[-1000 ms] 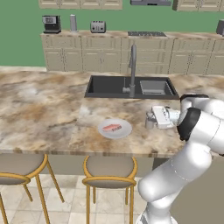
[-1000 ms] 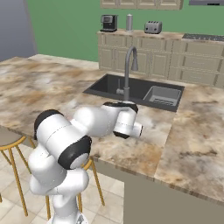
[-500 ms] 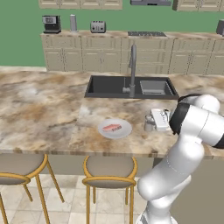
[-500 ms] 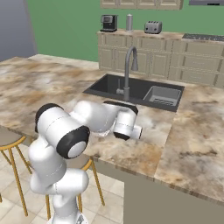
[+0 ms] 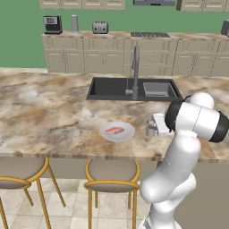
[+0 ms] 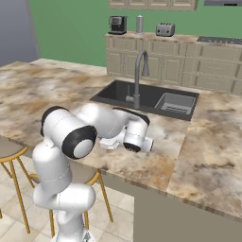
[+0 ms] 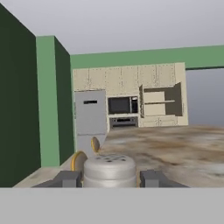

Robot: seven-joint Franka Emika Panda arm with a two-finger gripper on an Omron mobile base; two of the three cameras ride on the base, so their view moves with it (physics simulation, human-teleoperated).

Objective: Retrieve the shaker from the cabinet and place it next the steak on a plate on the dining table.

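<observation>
One broad marbled brown, beige and grey stone surface (image 5: pixel 49 112) carries a small round grey-white plate (image 5: pixel 127 133) with a flat pinkish-red steak (image 5: pixel 115 130). Just right of the plate, the white arm's dark fingers (image 7: pixel 68 178) pinch a tiny grey tapered shaker (image 7: pixel 109 170), low over the stone.

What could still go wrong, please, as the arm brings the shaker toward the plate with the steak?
1. The gripper holds the shaker between its fingertips; a loose grip could let it slip before it is set down.
2. The shaker hangs low over the table, beside the plate; moving on sideways could knock the plate or the steak.
3. A tilted release could tip it over.
</observation>
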